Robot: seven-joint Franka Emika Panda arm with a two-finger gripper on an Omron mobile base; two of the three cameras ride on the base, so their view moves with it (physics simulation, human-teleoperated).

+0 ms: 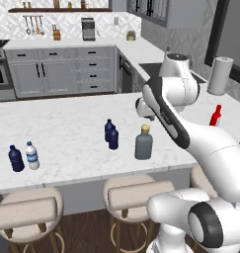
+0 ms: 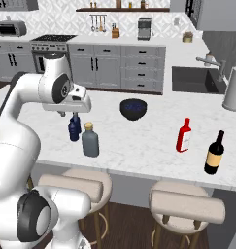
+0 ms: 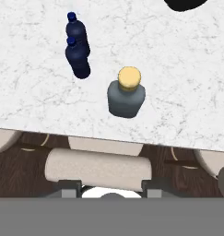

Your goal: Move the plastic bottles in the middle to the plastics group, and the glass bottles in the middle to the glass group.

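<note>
Tool (image 3: 111, 193) hangs above the desk (image 1: 67, 133), pointing down, fingers apart and holding nothing. Below it, two navy bottles (image 3: 78, 46) stand upright, touching, one behind the other. The grey bottle (image 3: 126, 94) with a tan stopper stands just beside them, nearer the desk edge. The plastics pair sits well off to the left near the front edge: a navy bottle (image 1: 16, 158) just beside a clear blue-capped bottle (image 1: 32, 155). The glass pair is on the right: a red bottle (image 2: 184, 135) and a dark bottle (image 2: 214, 153), near each other. A dark bowl (image 2: 133, 109) sits mid-desk. Stools (image 1: 134, 195) stand under the edge.
</note>
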